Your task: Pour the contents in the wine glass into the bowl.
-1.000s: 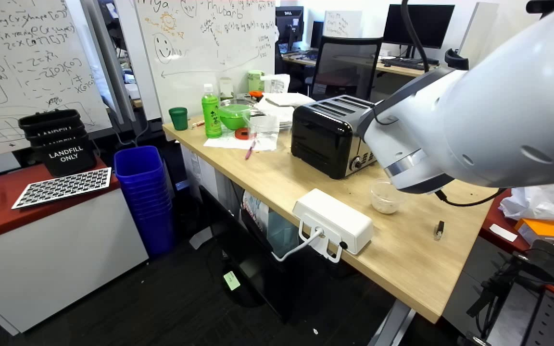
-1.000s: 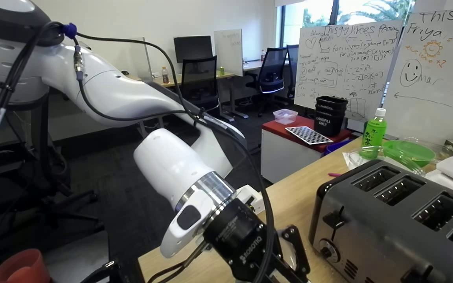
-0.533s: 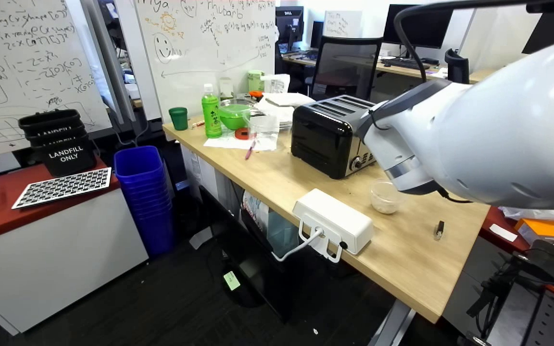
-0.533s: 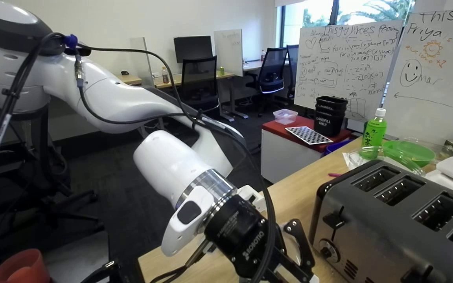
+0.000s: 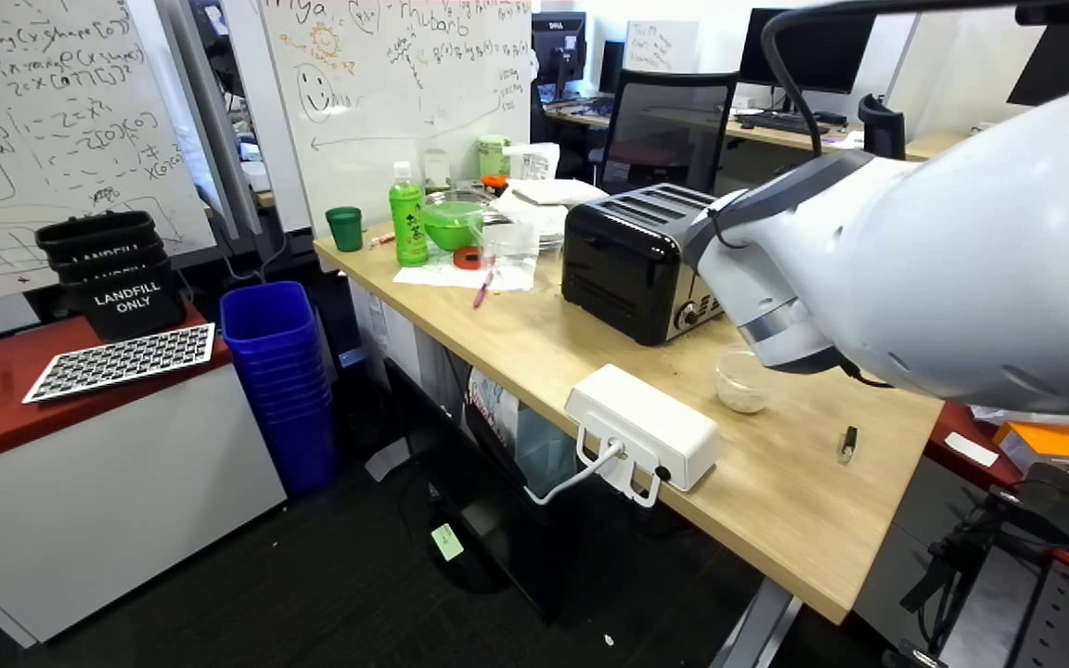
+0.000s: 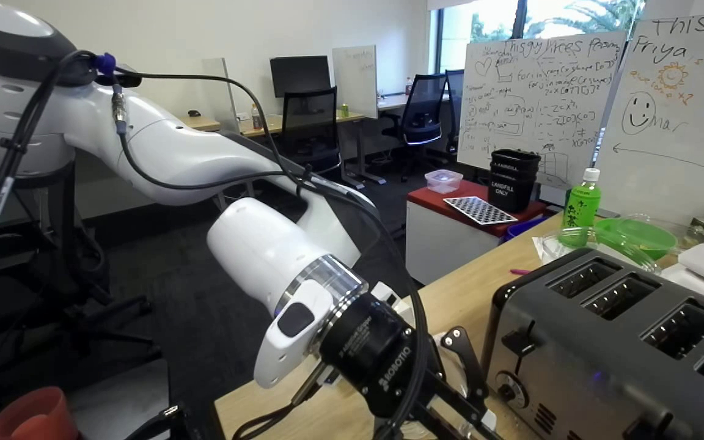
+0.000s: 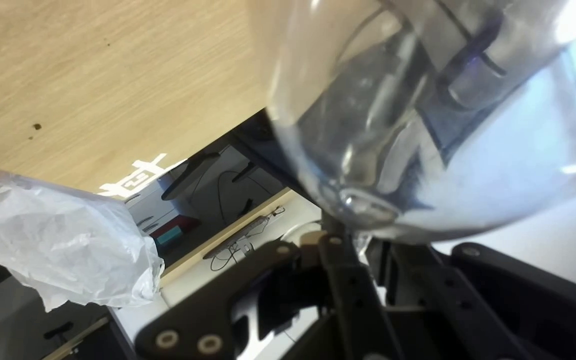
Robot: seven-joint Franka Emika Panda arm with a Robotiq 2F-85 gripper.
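In the wrist view: grained wooden desk (image 7: 113, 75), upper left; jaws, lower centre, pinched closed on the stem of the clear, rounded wine glass (image 7: 433, 135), upper right. In an exterior view, right of centre: translucent, round bowl (image 5: 744, 382).

The wine glass (image 7: 393, 125) is clear and glossy, its rounded cup covered in streaky reflections. It's held at the stem, just below the cup; the rim runs out of sight, and I can't tell whether the glass leans. The bowl (image 5: 742, 380) stands upright on the worktop (image 5: 776, 501), a small round thing, see-through up at the rim and whitish toward the bottom.
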